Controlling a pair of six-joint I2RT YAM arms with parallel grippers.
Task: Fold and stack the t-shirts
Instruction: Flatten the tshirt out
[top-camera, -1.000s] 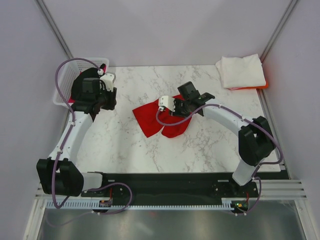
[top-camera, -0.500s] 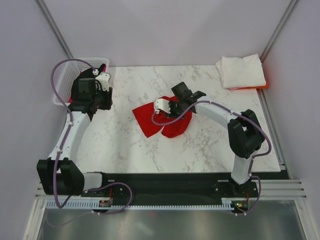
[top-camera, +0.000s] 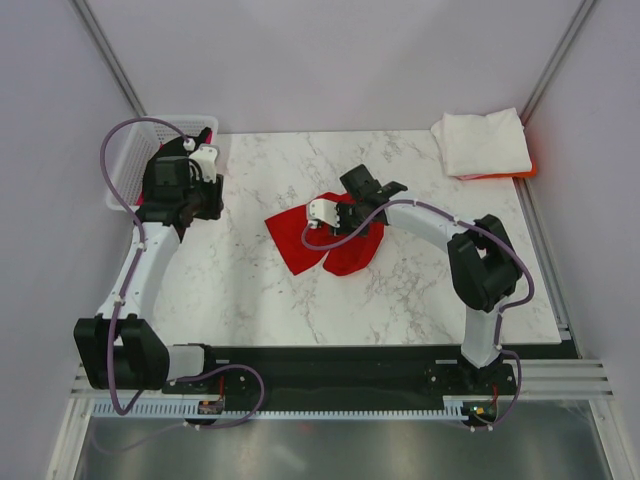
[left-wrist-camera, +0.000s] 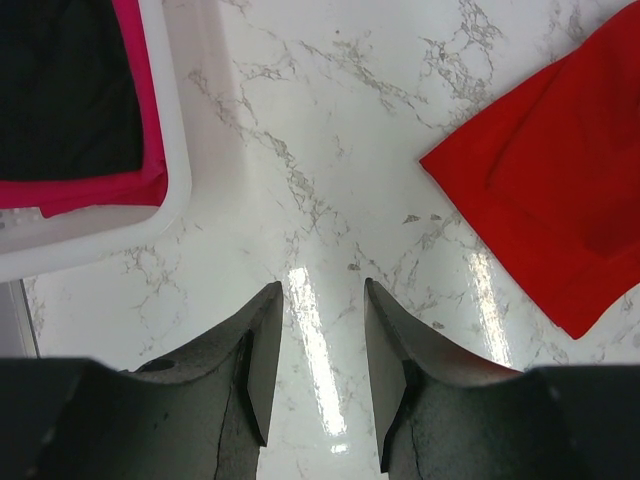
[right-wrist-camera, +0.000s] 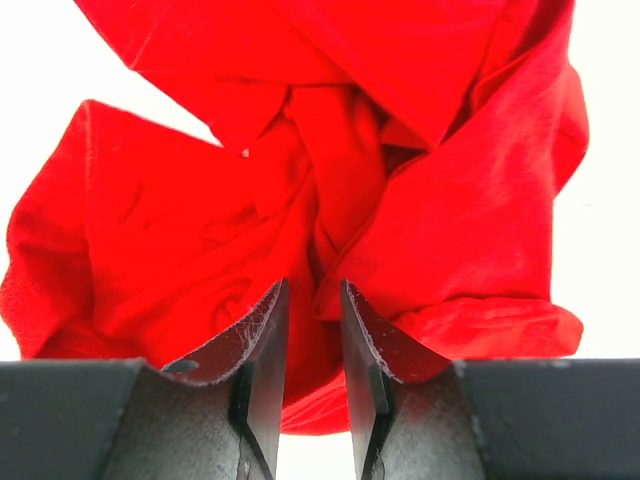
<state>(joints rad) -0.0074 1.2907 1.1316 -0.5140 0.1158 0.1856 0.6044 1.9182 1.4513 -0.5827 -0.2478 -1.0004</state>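
The bright red t-shirt (top-camera: 295, 240) lies crumpled in the middle of the marble table; it also shows in the left wrist view (left-wrist-camera: 550, 200) and the right wrist view (right-wrist-camera: 450, 200). My right gripper (top-camera: 343, 220) hangs over its right half. In the right wrist view its jaws (right-wrist-camera: 314, 284) stand a narrow gap apart above a fold, with table showing through the gap. My left gripper (top-camera: 208, 203) is open and empty over bare table between the basket and the red shirt (left-wrist-camera: 322, 285). A folded white t-shirt (top-camera: 482, 142) lies on an orange one (top-camera: 527, 171) at the back right.
A white lattice basket (top-camera: 125, 160) stands at the back left; the left wrist view shows its rim (left-wrist-camera: 175, 150), with a black shirt (left-wrist-camera: 60, 90) and a magenta-pink one (left-wrist-camera: 100, 190) inside. Grey walls close in on three sides.
My right arm has drawn its elbow in and its gripper has shifted a little left over the red shirt, which has kept its shape. My left gripper has moved slightly left toward the basket.
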